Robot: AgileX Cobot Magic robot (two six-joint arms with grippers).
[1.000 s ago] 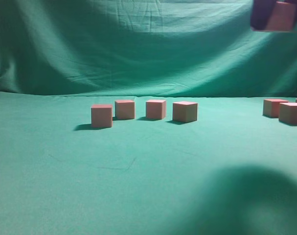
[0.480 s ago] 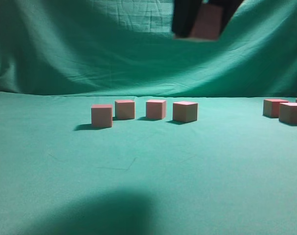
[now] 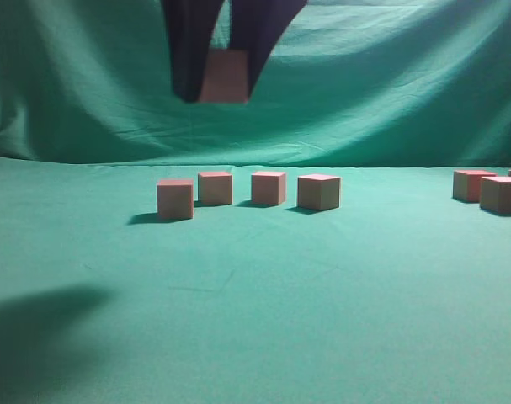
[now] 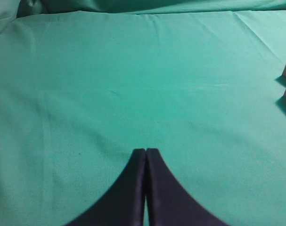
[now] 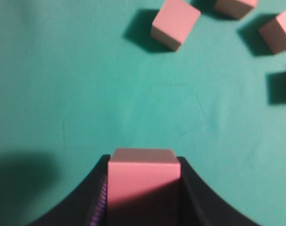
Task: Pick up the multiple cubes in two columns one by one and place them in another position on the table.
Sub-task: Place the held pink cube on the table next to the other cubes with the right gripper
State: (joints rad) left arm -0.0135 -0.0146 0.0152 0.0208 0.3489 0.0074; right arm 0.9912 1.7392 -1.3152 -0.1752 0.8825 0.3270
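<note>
Cube (image 5: 143, 181), pink: clamped betw. right gripper (image 3: 223, 80) fingers, held high over four placed cubes (image 3: 247, 191) on green cloth (image 3: 255, 295). Left gripper (image 4: 145, 153): fingers pressed together, empty. Risk: descent too near row could knock placed cubes.

No readable text, label or number shows anywhere, though the wrist views are somewhat blurred.
</note>
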